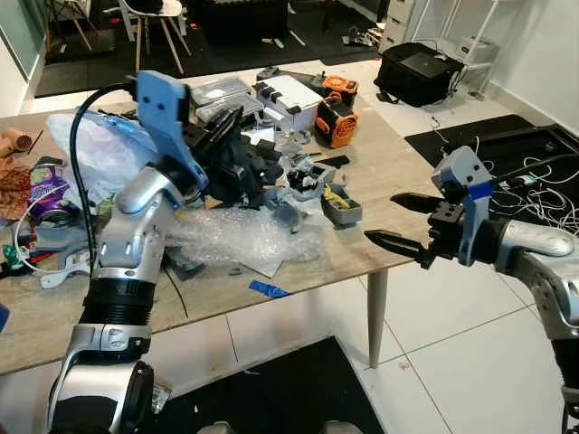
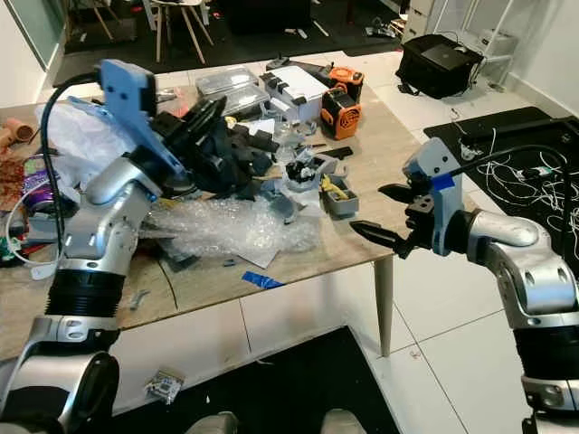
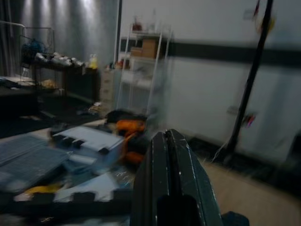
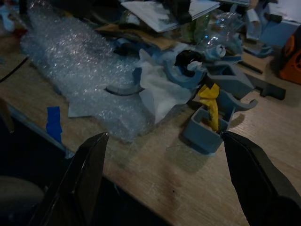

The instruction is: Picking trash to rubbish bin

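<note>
While left gripper (image 1: 226, 122) hung pinched together, empty, over clutter, right gripper (image 1: 398, 221) gaped wide beside table (image 1: 398, 163) edge.

Head cameras look down over the cluttered surface (image 1: 380, 172); the right wrist camera nears its edge, sharing the bubble wrap (image 4: 84, 70).

Workshop: parts-cluttered table (image 1: 407, 145), floor cables (image 1: 543, 185)

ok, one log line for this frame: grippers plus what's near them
left gripper: shut, raised over table clutter | right gripper: open, off table edge, facing grey tray with yellow scrap | bubble wrap: on table
</note>
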